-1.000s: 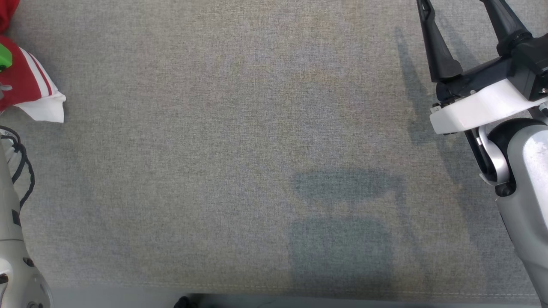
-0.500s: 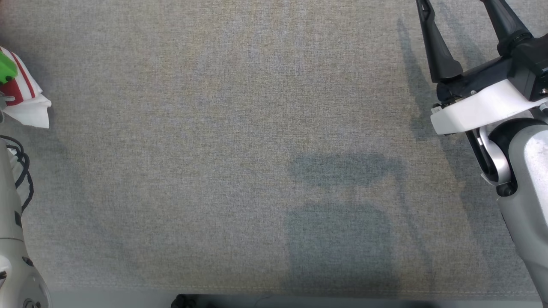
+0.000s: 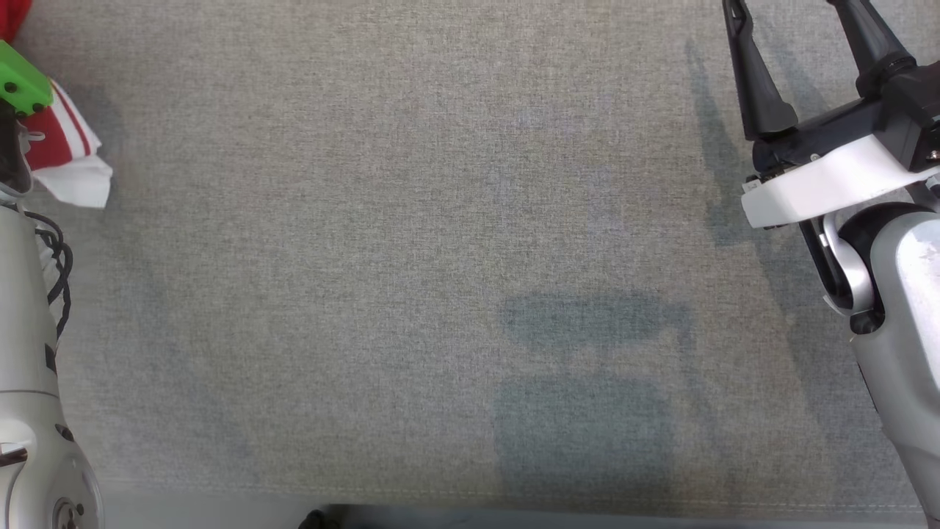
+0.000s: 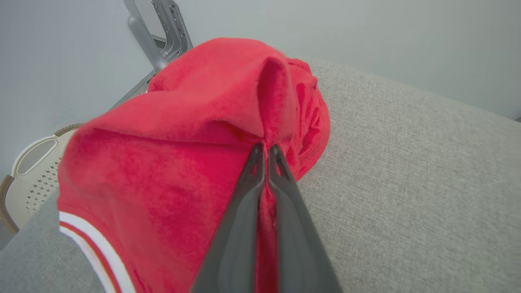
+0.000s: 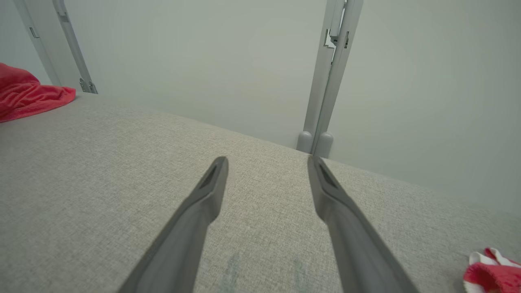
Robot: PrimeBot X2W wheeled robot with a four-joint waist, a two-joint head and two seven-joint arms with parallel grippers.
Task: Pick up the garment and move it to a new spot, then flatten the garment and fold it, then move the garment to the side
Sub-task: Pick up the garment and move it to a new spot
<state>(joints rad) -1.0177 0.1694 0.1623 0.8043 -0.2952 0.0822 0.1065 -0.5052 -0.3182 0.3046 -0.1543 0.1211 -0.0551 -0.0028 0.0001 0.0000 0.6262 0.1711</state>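
Two dark fingers of the left gripper (image 4: pixel 264 149) are pressed together on a raised fold of the red garment (image 4: pixel 175 154), pinching it. In the left wrist view the garment lies bunched on the grey fabric table (image 4: pixel 407 183), taking up the middle and left of the frame, with a white and red striped edge at the lower left. In the head view it sits at the upper left edge. The right gripper (image 5: pixel 266 162), at the upper right of the head view, has its fingers spread wide over the table.
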